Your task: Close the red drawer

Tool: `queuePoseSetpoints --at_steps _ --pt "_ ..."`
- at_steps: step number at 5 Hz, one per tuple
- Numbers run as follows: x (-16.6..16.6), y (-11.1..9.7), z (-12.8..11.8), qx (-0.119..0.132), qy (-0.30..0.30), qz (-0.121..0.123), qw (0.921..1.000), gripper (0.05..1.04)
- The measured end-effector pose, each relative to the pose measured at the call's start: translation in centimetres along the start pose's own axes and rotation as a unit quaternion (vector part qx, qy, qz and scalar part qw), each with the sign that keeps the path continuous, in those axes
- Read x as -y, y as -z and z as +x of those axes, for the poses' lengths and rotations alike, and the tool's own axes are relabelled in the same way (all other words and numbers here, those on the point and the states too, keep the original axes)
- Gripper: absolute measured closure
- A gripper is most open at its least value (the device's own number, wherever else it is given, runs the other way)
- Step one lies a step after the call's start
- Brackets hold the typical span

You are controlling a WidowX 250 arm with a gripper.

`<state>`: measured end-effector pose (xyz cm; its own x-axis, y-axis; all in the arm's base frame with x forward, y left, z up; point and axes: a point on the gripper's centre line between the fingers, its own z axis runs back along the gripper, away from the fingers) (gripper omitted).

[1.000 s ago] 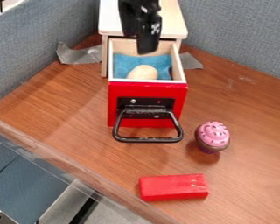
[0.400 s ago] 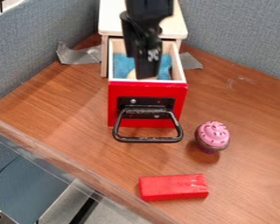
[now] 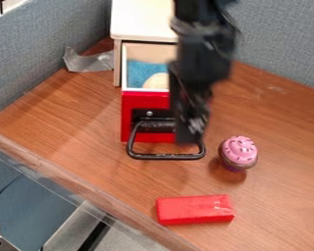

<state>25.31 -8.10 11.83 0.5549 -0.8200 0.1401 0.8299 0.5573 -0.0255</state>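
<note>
From ten o'clock, a blue-gray left partition [image 3: 41,49] bounds the brown table [image 3: 67,108]. The table's near edge [image 3: 61,171] slants from nine o'clock down to six, with a wide stretch of wood between it and the drawer. At eleven o'clock, crumpled gray tape [image 3: 91,62] lies close against the left side of a pale wooden cabinet [image 3: 140,22], whose top reaches the view's border toward twelve.

The red-fronted drawer [image 3: 146,100] stands pulled out of the cabinet toward six o'clock. Its pale rim frames a blue cloth [image 3: 138,71], with a cream rounded thing [image 3: 158,82] lying on it; the right part of the drawer is hidden behind the arm. The black handle [image 3: 166,157] juts from the drawer front toward six, leaving a band of wood between its bar and the red block below.

The gripper [image 3: 189,137] hangs at the center, its tip pointing to six, in front of the right side of the drawer front and just above the handle's right end. Whether it touches the handle, I cannot tell, but it is released, not clenched. The red block [image 3: 194,209] lies flat at six o'clock, near the table's slanting edge. At four, the pink-topped cupcake [image 3: 238,152] stands apart from the handle, with room toward three. The right partition [image 3: 284,44] bounds the table from one to two o'clock.
</note>
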Motion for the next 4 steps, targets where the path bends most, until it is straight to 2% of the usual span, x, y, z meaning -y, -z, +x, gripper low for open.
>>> queuePoseSetpoints --at_steps 1,2,4 --pt "2.4 2.2 1.6 -0.018 0.041 -0.009 0.9989 0.083" --pt "2.6 4.5 1.7 -0.039 0.044 -0.019 0.9981 0.083" --pt "1.8 6.5 -0.2 -0.056 0.018 -0.023 0.9980 0.083"
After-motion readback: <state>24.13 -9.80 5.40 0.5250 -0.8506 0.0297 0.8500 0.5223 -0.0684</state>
